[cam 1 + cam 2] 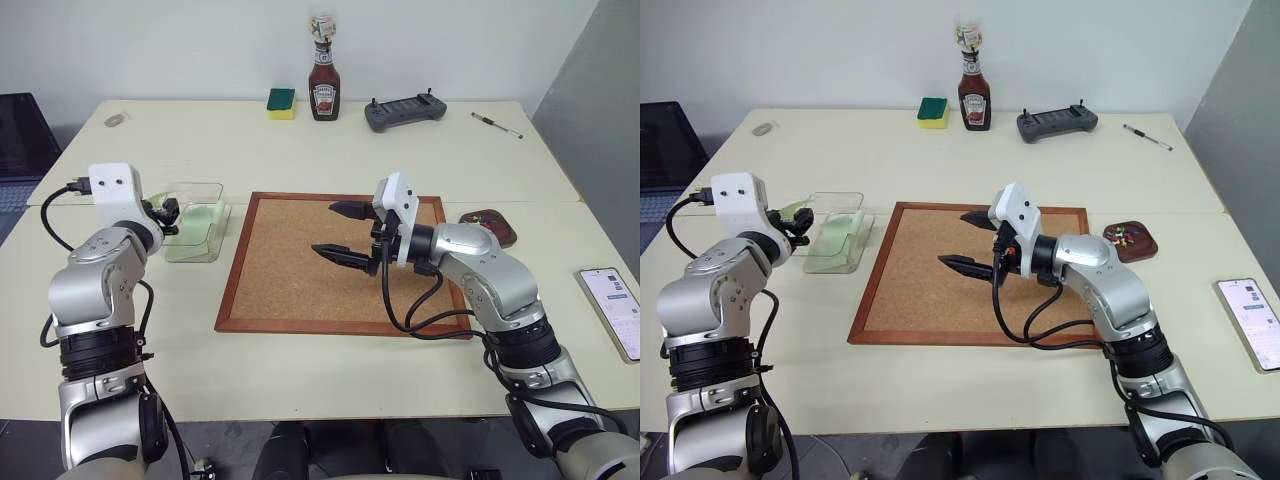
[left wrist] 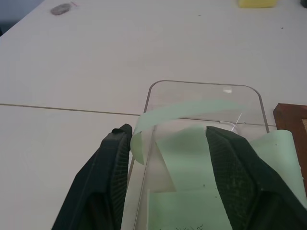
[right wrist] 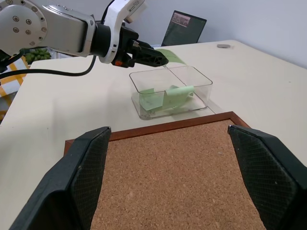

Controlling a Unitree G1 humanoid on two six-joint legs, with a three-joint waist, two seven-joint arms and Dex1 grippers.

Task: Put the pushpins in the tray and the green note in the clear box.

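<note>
Two arms reach over a cream table; going from the left, the left gripper hovers at the left side of the clear box, its black fingers spread apart, one of them outside the box wall, and nothing is pinched between them. One green note curls up over the wall by the left gripper's finger, and others lie inside the box, one with faint dark marks along one edge that are too small to read. Next comes a cork board in a red-brown frame, bare of pins on the stretch that shows. Over its middle hangs the right gripper, pointing toward the box, its jaws wide apart and empty. Just past the board's right edge sits the brown tray with several coloured pushpins in it. Along the far side of the table stand a green and yellow sponge, a ketchup bottle whose label cannot be read, a grey controller and a pen. At the right edge lies a phone with a lit screen, its text illegible
</note>
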